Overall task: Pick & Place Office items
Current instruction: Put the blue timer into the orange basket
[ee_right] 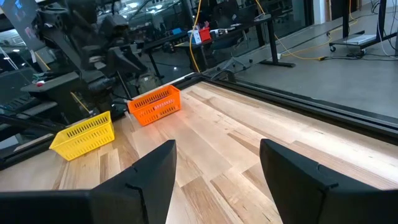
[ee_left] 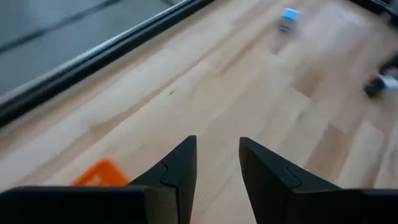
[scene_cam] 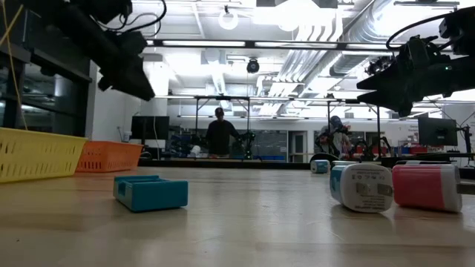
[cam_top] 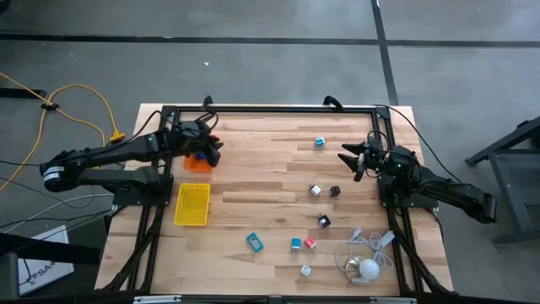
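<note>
- While hovering over the orange tray [cam_top: 198,162] at the far left of the table [cam_top: 253,186], the left gripper [cam_top: 215,150] is showing its fingers [ee_left: 180,171] parted by a narrow gap, with nothing between them in its wrist view.
- Orange tray: a blue item can be seen lying inside it, though the arm is covering most of it from above.
- Yellow tray [cam_top: 192,205]: sitting just nearer than the orange one, looking empty from above.
- Right gripper [cam_top: 350,158]: hanging above the far right part of the table, fingers [ee_right: 152,171] spread wide and carrying nothing.
- Office items awaiting pickup, all lying loose on the wood, well apart from both trays:
  - a blue block [cam_top: 320,142] near the far edge;
  - a white piece [cam_top: 315,190] and a black clip [cam_top: 335,191] mid-table, with another dark clip [cam_top: 324,221] nearer;
  - a teal block [cam_top: 255,242], a blue-and-white block [cam_top: 296,245], a pink block [cam_top: 310,243] and a small white block [cam_top: 305,270] toward the near edge.
- White cable bundle [cam_top: 364,257]: resting at the near right corner.
- Progress, as a judgement: sorting is appearing barely begun, with eight pieces counted outside the trays.
</note>
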Robot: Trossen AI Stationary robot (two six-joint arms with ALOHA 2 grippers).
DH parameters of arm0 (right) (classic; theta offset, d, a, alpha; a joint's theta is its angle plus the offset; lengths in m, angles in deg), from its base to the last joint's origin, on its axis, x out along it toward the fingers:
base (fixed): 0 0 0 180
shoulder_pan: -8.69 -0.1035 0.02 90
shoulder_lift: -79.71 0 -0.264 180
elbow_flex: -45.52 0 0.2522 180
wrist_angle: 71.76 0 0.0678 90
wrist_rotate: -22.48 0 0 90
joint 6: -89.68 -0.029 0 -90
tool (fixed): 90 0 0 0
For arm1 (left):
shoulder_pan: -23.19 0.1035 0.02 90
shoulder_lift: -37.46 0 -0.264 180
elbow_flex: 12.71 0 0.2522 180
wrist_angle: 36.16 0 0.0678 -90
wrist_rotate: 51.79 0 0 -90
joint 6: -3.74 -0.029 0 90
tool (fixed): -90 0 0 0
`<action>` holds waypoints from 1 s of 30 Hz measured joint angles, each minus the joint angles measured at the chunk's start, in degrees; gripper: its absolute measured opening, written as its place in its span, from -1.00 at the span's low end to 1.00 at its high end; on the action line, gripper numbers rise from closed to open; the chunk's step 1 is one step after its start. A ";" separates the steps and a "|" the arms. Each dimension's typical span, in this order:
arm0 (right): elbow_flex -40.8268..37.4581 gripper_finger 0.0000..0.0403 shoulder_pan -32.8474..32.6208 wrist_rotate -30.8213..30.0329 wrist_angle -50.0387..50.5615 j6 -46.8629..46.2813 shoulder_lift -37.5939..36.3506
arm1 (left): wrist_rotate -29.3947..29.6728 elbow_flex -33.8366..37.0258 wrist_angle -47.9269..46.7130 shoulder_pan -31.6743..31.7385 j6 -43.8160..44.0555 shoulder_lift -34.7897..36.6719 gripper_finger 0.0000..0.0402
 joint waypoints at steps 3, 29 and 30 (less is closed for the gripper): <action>0.00 0.09 0.00 0.00 0.00 0.01 0.00 | -1.26 -0.01 1.87 -1.42 -6.27 -0.08 -0.43; -0.01 0.09 0.00 -0.01 0.00 0.01 0.02 | -18.31 -12.71 4.38 -17.76 -34.64 -22.06 -0.43; 0.00 0.09 0.00 -0.01 0.00 0.01 0.02 | -18.46 -12.86 4.47 -18.89 -35.47 -22.42 -0.43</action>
